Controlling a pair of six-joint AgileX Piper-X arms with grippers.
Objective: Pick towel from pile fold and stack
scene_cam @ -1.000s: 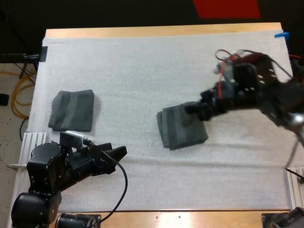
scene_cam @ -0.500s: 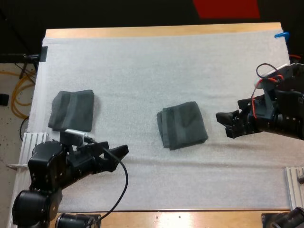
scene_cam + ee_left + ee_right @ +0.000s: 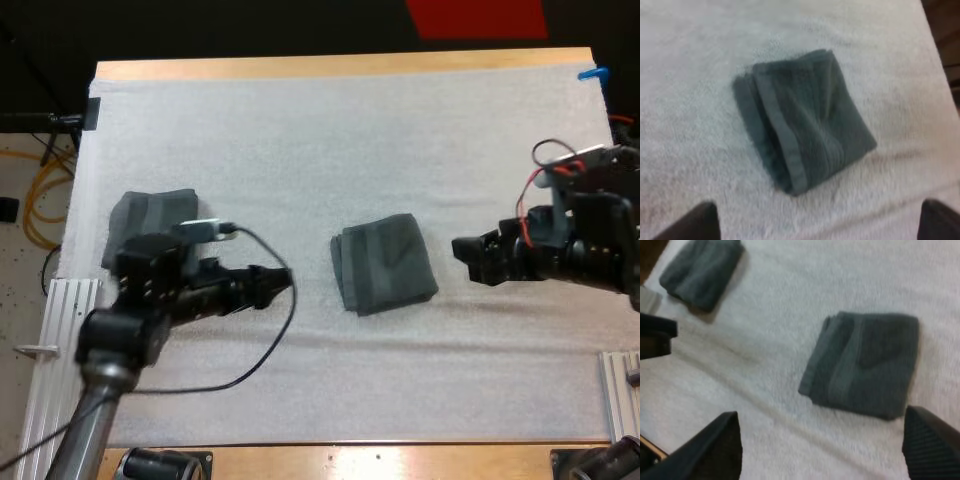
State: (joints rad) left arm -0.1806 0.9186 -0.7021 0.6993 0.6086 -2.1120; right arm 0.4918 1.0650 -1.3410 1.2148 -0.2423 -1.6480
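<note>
Open and empty, the left end effector (image 3: 283,283) and right end effector (image 3: 467,258) flanked a folded dark grey-green towel (image 3: 385,265); a second folded grey-green towel (image 3: 150,212) lay by the left arm.

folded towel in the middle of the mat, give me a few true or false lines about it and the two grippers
1. The middle towel lies folded on the mat, with no gripper holding it. True.
2. The right gripper is shut on the middle towel. False: its fingers stand apart and clear of it, over bare mat.
3. A second towel, also folded, lies near the mat's left edge in the high view. True.
4. The left gripper rests on top of the middle towel. False: it is short of it, between the two towels, fingers apart.
5. The two towels are stacked. False: they lie well apart.
</note>
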